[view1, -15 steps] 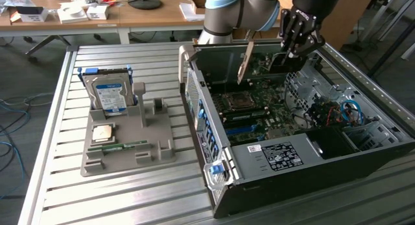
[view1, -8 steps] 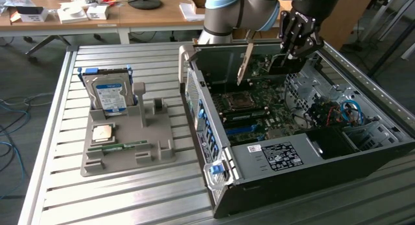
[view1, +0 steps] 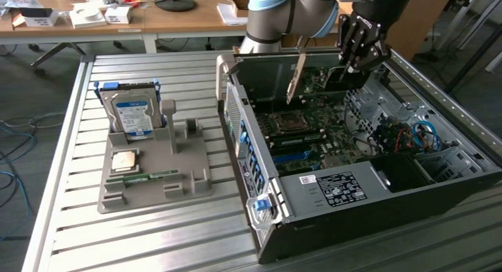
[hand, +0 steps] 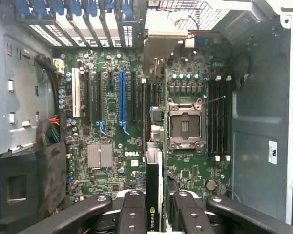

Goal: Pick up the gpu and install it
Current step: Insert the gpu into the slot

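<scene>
My gripper [view1: 354, 65] reaches down into the open computer case [view1: 471, 172] at its far end and is shut on the gpu [view1: 297, 78]. The card hangs edge-down above the motherboard [view1: 314, 137], its pale metal bracket pointing down beside the case's rear wall. In the wrist view the gpu [hand: 154, 178] shows edge-on between the black fingers [hand: 132, 214], with my gripper [hand: 154, 212] clamped on its top edge. It hovers over the expansion slots, between the blue slot [hand: 121, 97] and the CPU socket [hand: 184, 126]. Whether it touches a slot I cannot tell.
On the exterior view's left, a grey holder tray [view1: 184, 192] carries an upright hard drive [view1: 135, 113], a CPU chip [view1: 126, 160] and a memory stick [view1: 145, 177]. The slatted metal table [view1: 70, 225] bears everything. Cables [view1: 419, 134] and a drive cage sit inside the case.
</scene>
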You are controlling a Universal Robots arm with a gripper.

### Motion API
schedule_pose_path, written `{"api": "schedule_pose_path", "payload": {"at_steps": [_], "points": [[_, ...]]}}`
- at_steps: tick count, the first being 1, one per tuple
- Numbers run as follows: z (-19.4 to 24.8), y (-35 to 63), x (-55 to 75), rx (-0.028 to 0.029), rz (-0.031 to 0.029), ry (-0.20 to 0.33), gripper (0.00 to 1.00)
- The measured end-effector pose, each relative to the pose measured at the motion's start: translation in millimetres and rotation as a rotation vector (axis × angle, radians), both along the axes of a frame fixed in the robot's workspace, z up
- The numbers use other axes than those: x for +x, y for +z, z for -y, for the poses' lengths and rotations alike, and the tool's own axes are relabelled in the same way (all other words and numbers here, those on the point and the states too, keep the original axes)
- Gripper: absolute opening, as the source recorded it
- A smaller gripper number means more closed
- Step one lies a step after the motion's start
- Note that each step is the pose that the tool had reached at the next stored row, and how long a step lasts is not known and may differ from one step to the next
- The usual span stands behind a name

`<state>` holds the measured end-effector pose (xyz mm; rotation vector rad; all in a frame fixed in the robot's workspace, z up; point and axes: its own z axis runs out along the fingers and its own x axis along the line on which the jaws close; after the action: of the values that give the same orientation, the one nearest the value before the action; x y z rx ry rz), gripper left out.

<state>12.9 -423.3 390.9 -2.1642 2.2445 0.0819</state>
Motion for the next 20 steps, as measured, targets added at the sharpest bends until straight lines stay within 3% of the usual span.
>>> {"api": "schedule_pose_path", "payload": {"at_steps": [20], "points": [[0.0,-13.5,0.0,0.0001,0.0,0.0,0.26]]}}
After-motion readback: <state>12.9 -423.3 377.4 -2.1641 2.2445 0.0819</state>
